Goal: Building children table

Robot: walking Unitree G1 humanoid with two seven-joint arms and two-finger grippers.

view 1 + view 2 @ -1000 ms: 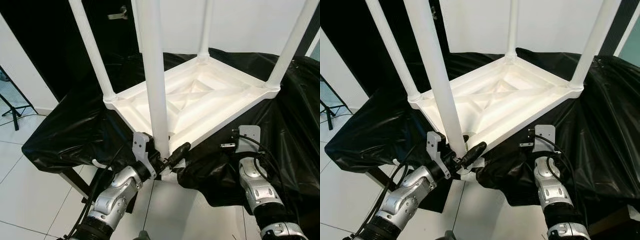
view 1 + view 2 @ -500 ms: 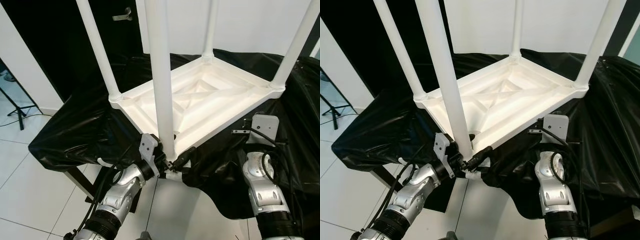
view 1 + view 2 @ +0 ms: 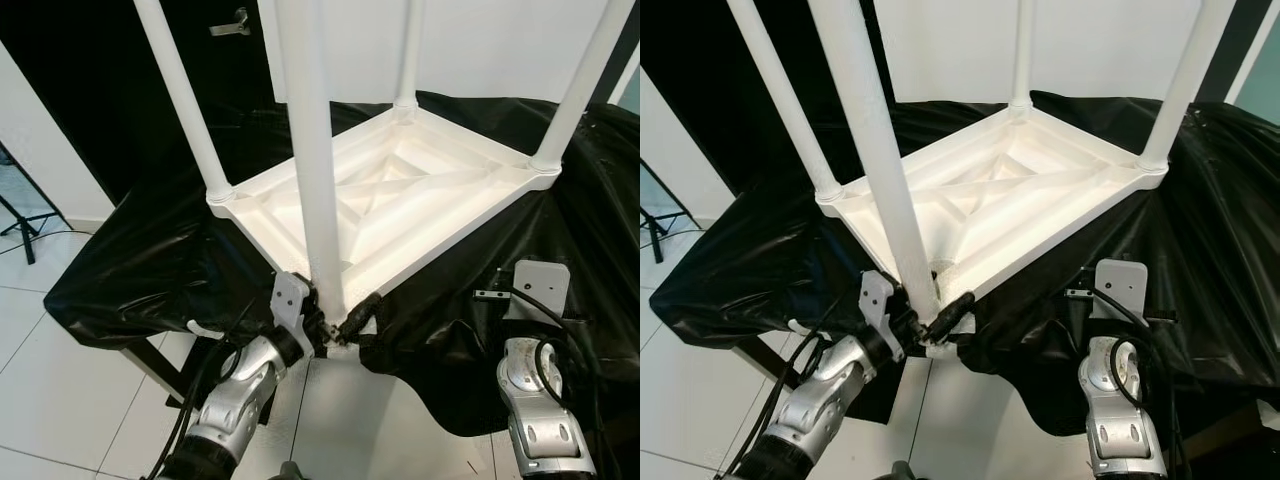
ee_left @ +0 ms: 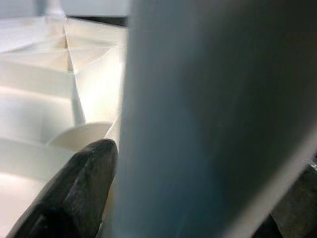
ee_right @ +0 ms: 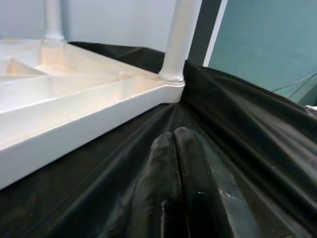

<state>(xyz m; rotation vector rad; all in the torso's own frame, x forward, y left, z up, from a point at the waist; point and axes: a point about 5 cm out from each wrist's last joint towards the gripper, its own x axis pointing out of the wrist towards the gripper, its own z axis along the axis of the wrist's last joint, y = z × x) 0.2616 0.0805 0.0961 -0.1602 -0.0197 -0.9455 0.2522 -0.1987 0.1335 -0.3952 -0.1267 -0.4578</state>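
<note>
Black sheet (image 3: pixel 140 260); left hand (image 3: pixel 335 322) apparently around leg (image 3: pixel 312 170).

You are looking down at a glossy white tiled floor (image 3: pixel 60 380) with grey grout lines, near and to the left. A crinkled black plastic sheet (image 3: pixel 140 270) drapes over a stand. Far back stands a plain white wall (image 3: pixel 480 45), with a dark door (image 3: pixel 90 90) and its metal lever handle (image 3: pixel 232 22) at far left. A black tripod leg (image 3: pixel 18 222) sits at left.
</note>
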